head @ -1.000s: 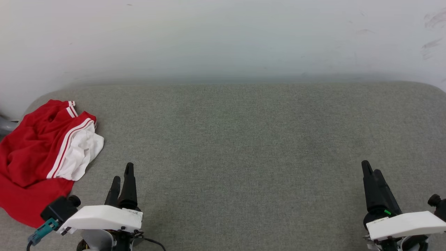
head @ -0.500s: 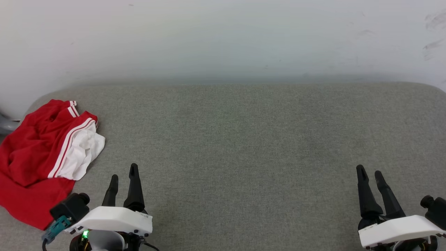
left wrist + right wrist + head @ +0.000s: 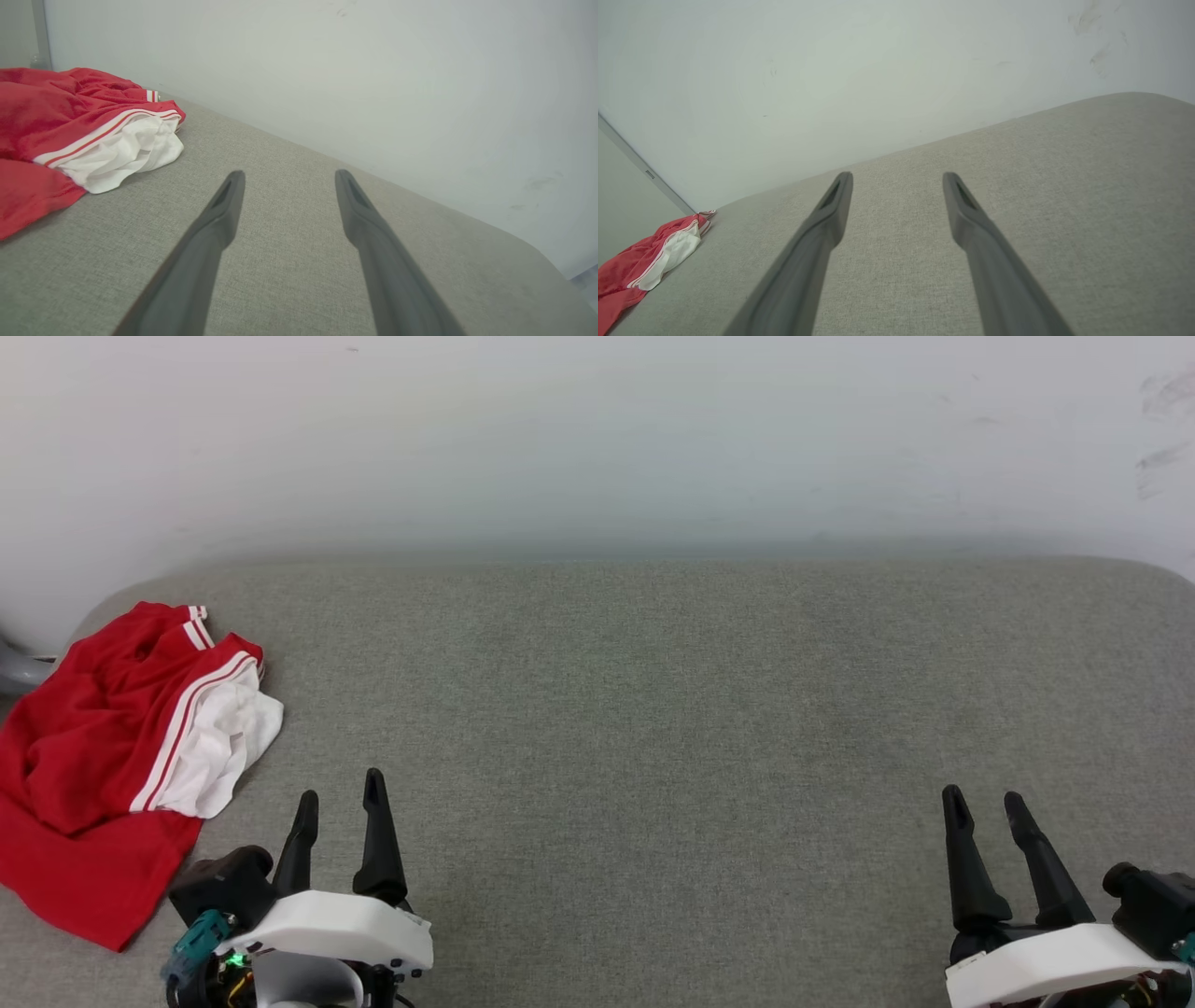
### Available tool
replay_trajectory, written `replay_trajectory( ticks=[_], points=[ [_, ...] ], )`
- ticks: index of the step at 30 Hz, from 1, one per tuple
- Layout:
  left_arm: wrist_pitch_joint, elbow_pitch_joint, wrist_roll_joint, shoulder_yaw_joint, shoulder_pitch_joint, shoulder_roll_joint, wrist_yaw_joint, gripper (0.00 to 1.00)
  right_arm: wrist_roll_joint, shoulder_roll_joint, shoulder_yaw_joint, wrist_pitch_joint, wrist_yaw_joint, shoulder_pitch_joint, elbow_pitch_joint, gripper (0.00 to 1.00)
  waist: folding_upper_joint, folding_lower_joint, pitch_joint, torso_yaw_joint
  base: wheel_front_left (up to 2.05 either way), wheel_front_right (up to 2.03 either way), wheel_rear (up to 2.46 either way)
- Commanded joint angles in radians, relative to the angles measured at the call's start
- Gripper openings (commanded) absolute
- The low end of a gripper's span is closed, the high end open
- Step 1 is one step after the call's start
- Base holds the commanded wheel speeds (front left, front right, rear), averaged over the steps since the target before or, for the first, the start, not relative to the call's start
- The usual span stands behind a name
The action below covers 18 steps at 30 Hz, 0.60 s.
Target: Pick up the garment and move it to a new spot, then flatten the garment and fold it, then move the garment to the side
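Observation:
The garment [image 3: 84, 747] lies crumpled at the far left of the grey padded surface, red with a white sleeve and red-and-white striped trim showing; its lettering is hidden in the folds. It also shows in the left wrist view as the garment [image 3: 70, 130] and small in the right wrist view as the garment [image 3: 649, 261]. My left gripper [image 3: 339, 789] stands open at the lower left, just right of the garment and apart from it, holding nothing. My right gripper [image 3: 983, 795] stands open at the lower right, far from the cloth, also holding nothing.
The grey fabric surface [image 3: 653, 709] spreads wide between the grippers, with rounded corners at left and right. A pale wall [image 3: 597, 439] rises right behind its far edge. A grey object [image 3: 14, 674] pokes out at the left edge beside the garment.
Both arms have turned so their fingers now show spread apart. The garment has not moved.

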Motion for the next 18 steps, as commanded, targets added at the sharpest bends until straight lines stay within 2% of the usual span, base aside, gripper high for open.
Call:
replay_trajectory(
  ticks=[1,18],
  points=[
    [-0.011,-0.015,0.035,-0.01,0.002,0.01,0.009,1.0,-0.038,0.0,0.002,-0.011,0.0,0.002,-0.015,1.0,0.0,0.0,0.0,0.0,0.0,0.0,0.0],
    [-0.051,-0.037,0.183,-0.042,0.016,0.014,0.028,1.0,-0.191,0.001,-0.001,-0.049,0.0,0.021,-0.041,1.0,0.0,0.0,0.0,0.004,0.0,0.0,0.0]
  ],
)
